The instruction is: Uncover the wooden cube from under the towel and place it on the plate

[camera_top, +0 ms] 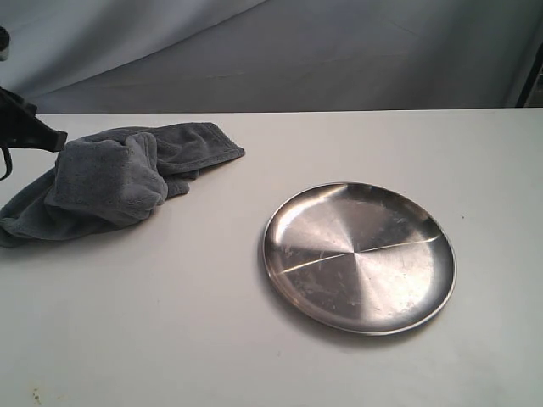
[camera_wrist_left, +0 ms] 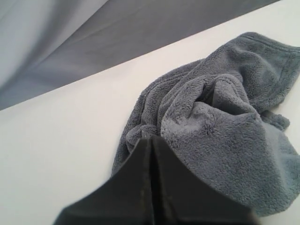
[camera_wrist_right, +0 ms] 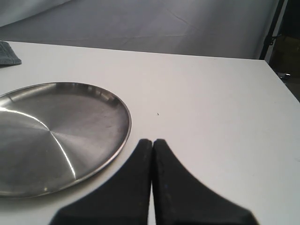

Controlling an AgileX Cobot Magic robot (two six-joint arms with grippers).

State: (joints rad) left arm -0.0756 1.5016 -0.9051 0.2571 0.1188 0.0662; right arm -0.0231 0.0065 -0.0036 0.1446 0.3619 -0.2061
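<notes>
Grey towel [camera_top: 119,178] bunches far left, its hump likely hiding the cube. My left gripper [camera_wrist_left: 151,142] sits clenched and empty beside it, and my right gripper [camera_wrist_right: 153,141] likewise by the bare plate [camera_top: 356,254].

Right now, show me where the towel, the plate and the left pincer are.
towel [camera_top: 106,178], exterior view, on the bunched hump in its middle.
plate [camera_top: 356,254], exterior view, on its bare centre.
left pincer [camera_wrist_left: 151,141], left wrist view, at the meeting tips, which are shut together.

White table [camera_top: 170,339], towel [camera_top: 110,174] seemingly bunched, steel plate [camera_top: 356,254]
</notes>
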